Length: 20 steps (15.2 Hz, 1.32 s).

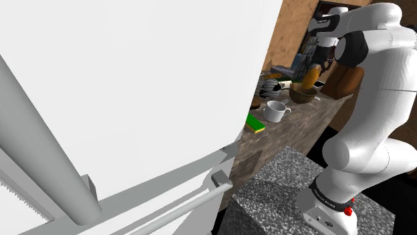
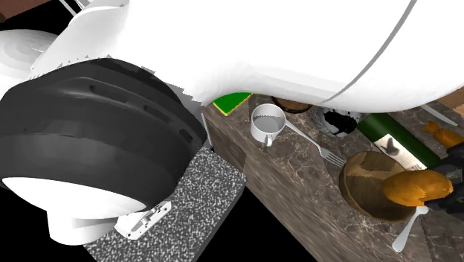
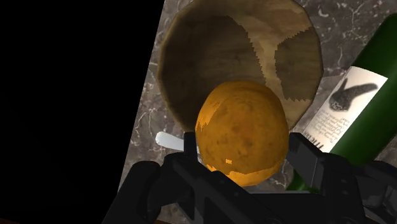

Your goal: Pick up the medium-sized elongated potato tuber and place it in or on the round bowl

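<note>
Potato (image 3: 240, 127) over bowl (image 3: 210, 44)

Tool (image 3: 245, 156) pinches the orange-brown potato between both fingers, above the rim of the brown round bowl on the marble bench (image 3: 143, 127). Green bottle (image 3: 366, 108) lies just beside the bowl.

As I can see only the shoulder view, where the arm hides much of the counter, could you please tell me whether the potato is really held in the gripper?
Observer: Yes. In the wrist view the gripper has its two fingers clasped on either side of the orange-brown potato.
Operator: Thank you. Is it lined up with the bowl?
Observer: The wrist view looks past the potato straight into the round brown bowl, so the potato hangs over it.
Operator: Is anything close by that I should mind?
Observer: A green bottle with a white label lies on the counter right beside the bowl.
</note>
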Motion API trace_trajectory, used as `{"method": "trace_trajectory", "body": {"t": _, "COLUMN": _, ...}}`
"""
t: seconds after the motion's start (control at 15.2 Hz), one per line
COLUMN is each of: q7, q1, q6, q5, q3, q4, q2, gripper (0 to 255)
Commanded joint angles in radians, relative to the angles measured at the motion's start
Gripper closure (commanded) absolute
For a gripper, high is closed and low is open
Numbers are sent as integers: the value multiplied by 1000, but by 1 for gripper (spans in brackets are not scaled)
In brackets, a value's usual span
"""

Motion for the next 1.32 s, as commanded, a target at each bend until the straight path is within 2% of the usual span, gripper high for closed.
{"method": "trace_trajectory", "body": {"t": 0.0, "q7": 0, "q1": 1, "q6": 27, "q5": 0, "q3": 0, "q4": -26, "q2": 0, "gripper": 255}}
{"method": "trace_trajectory", "body": {"t": 0.53, "q7": 2, "q1": 7, "q6": 130, "q5": 3, "q3": 4, "q4": -123, "q2": 8, "gripper": 255}}
{"method": "trace_trajectory", "body": {"t": 1.06, "q7": 2, "q1": 8, "q6": 134, "q5": 3, "q3": 4, "q4": -126, "q2": 8, "gripper": 255}}
{"method": "trace_trajectory", "body": {"t": 1.12, "q7": 2, "q1": 7, "q6": 134, "q5": 3, "q3": 4, "q4": -126, "q2": 8, "gripper": 0}}
{"method": "trace_trajectory", "body": {"t": 1.25, "q7": 2, "q1": 7, "q6": 134, "q5": 3, "q3": 4, "q4": -126, "q2": 8, "gripper": 0}}
